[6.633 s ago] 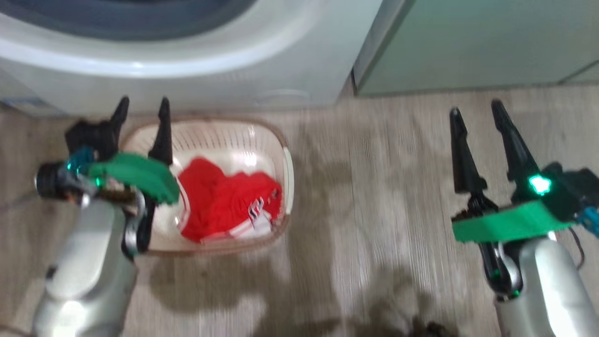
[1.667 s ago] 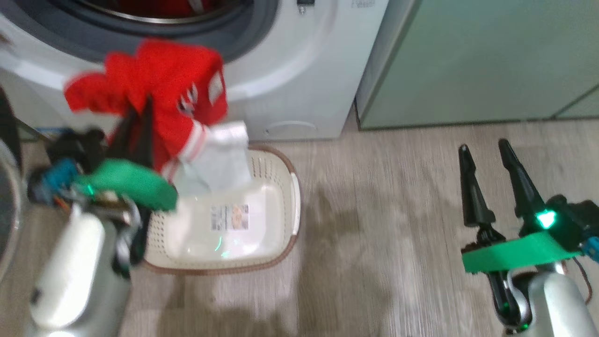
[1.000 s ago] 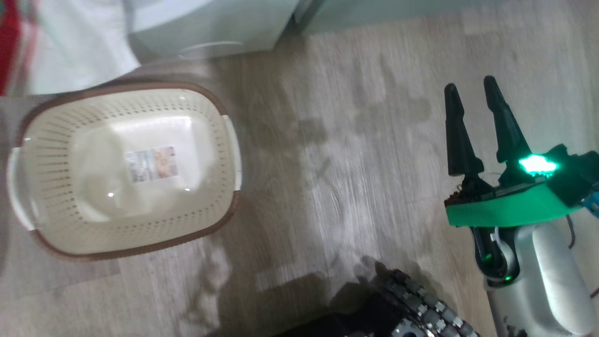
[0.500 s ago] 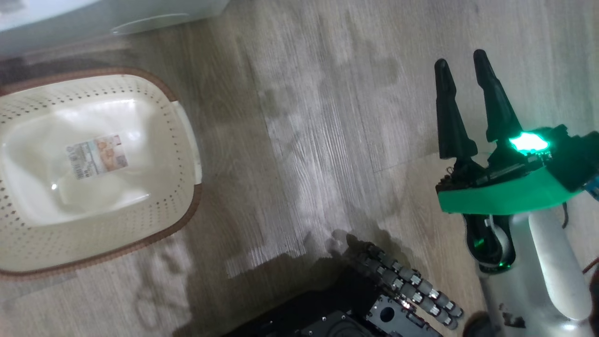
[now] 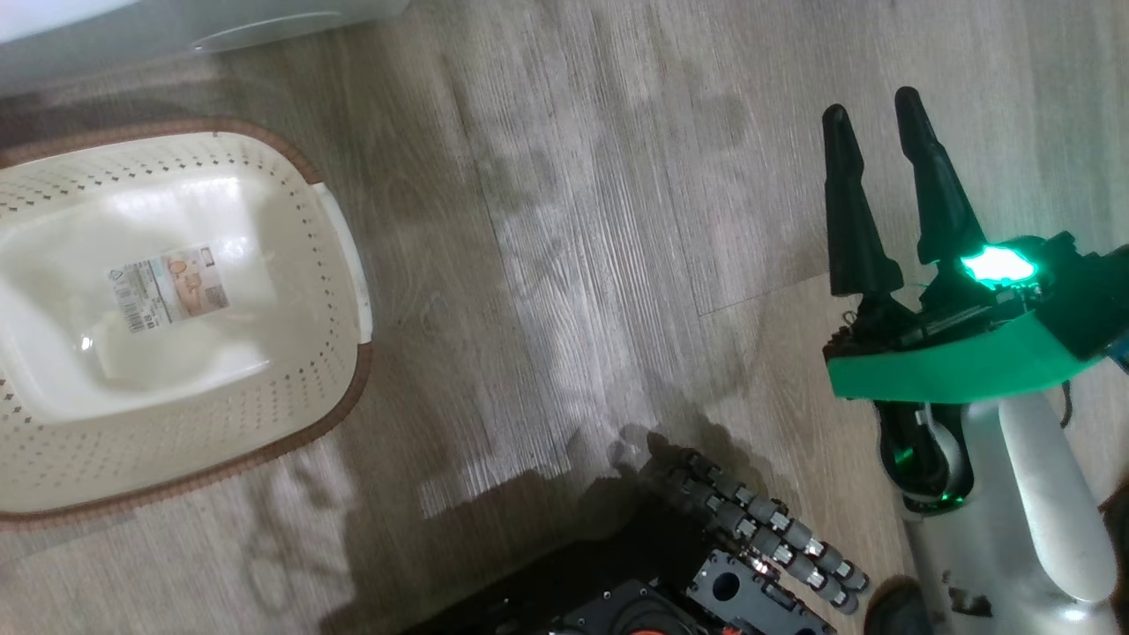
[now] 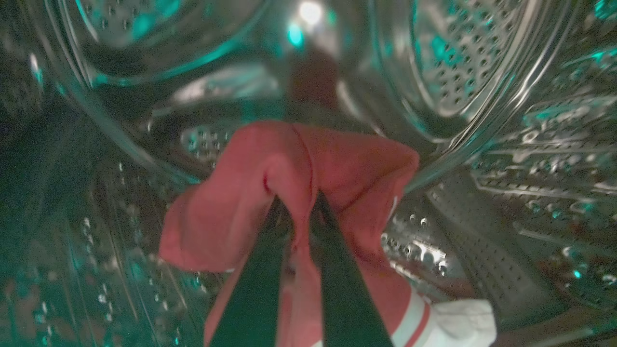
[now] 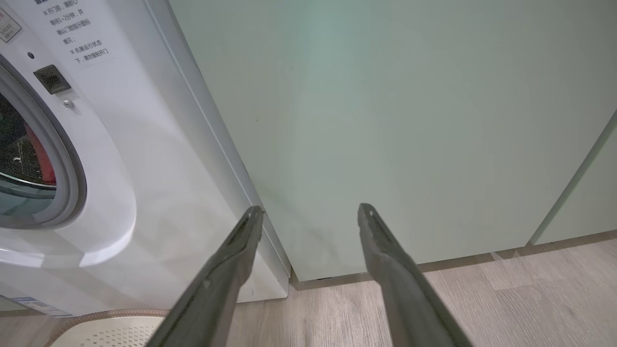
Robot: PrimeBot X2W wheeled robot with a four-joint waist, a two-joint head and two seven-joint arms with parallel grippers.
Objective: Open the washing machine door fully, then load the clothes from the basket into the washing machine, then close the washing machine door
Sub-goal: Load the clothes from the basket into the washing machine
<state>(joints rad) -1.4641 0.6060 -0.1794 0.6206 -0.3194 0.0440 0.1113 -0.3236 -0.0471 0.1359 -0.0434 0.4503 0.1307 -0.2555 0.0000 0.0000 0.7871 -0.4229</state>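
Our left gripper (image 6: 301, 212) reaches inside the washing machine drum (image 6: 482, 120), pinching the red jersey (image 6: 337, 164), while our right gripper (image 5: 871, 101) hangs spread over the wood-grain floor (image 5: 573, 220), right of the basket (image 5: 344, 388).

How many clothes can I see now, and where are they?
1: the jersey is inside the drum, held by the left claw. The basket looks empty; others may be hidden.

Red mesh jersey (image 6: 289, 183) is inside the steel drum (image 6: 482, 144); cream plastic basket (image 5: 300, 353) stands before the white washing machine (image 7: 159, 183), pale green cabinet (image 7: 385, 120) right of it.
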